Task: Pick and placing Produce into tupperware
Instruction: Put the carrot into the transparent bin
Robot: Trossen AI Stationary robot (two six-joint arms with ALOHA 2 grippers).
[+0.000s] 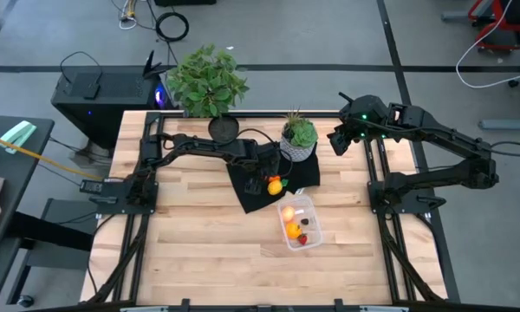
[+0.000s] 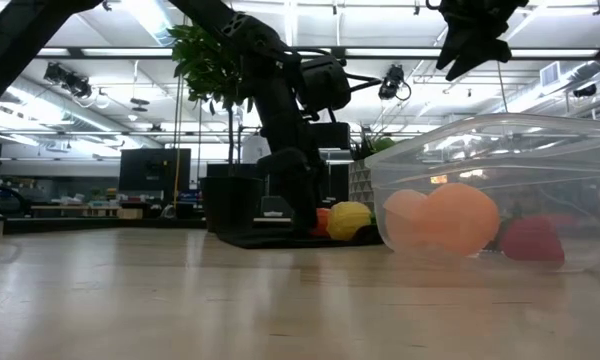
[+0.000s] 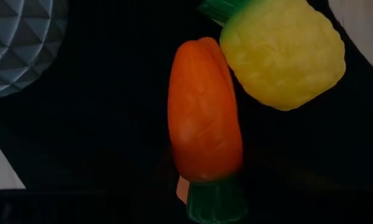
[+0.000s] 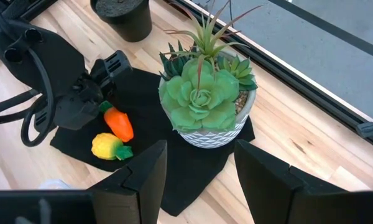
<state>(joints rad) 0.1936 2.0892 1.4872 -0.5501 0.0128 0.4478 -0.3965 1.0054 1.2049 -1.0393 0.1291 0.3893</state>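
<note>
We note the left gripper [image 1: 262, 178] low over the black mat [image 1: 247, 198] at the carrot [image 1: 273, 185] and yellow piece [image 1: 277, 181]; jaw state unclear. Right gripper [image 4: 196, 163] raised far right, jaws part open. Tupperware [image 1: 308, 206], near of mat, holds four pieces

2 black jointed arms — looped cables, green light on the right arm [image 1: 433, 139].

I see the carrot [image 4: 119, 124] at my left hand, whether gripped or not I can't tell, and the pineapple piece [image 4: 109, 147] on the mat [image 4: 193, 168], just beside it. The small potted plant [image 4: 205, 102] sits on the mat's far edge — the tupperware [image 1: 298, 221] rests on the surface nearer me, four pieces inside.
</note>
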